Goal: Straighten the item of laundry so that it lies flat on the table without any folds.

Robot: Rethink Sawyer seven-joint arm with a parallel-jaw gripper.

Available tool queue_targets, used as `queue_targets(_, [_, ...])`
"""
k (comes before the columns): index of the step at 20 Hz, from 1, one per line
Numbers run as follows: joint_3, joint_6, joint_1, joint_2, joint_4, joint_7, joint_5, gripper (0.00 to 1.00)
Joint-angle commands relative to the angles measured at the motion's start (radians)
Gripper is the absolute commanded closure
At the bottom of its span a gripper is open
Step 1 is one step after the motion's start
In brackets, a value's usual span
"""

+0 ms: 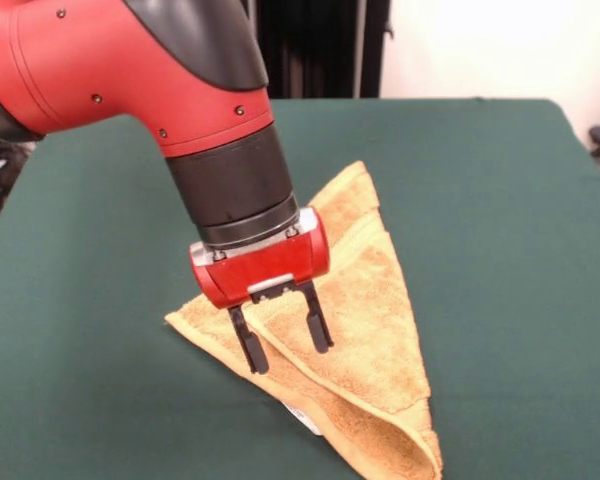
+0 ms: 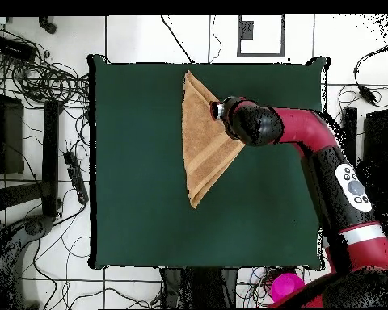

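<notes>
The towel point(image 1: 365, 340) lies folded into a long triangle on the green worktop point(image 1: 500, 200), doubled over itself so that an upper layer covers most of the lower; from overhead it sits toward the far side of the worktop from the robot's base, its long straight edge running lengthwise and its apex pointing toward the arm's side. A paler woven band runs along the upper layer, and a small white tag point(image 1: 305, 420) peeks out at the lower folded edge in the front view. The tool point(image 1: 281, 338) stands over the triangle's blunt corner, its two dark fingers spread apart with towel visible between them, tips down over the cloth; whether they touch it cannot be told. Nothing is held. The red and black arm point(image 2: 310, 129) reaches in from the side over the worktop. Judgement on progress: early. The diagonal fold is fully in place and only a strip of the lower layer is exposed. Left to do: pinch the top layer at a free corner, carry it back across the fold line, release, then smooth any remaining creases.
</notes>
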Motion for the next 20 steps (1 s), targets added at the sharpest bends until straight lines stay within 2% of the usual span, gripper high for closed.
queue_targets(1, [0.011,0.017,0.052,0.039,0.059,-0.185,-0.014,0.00])
queue_targets(9, [-0.036,0.085,0.081,0.055,0.026,-0.181,-0.016,0.00])
queue_targets(20, [-0.011,-0.029,0.084,0.066,0.006,-0.150,-0.040,0.00])
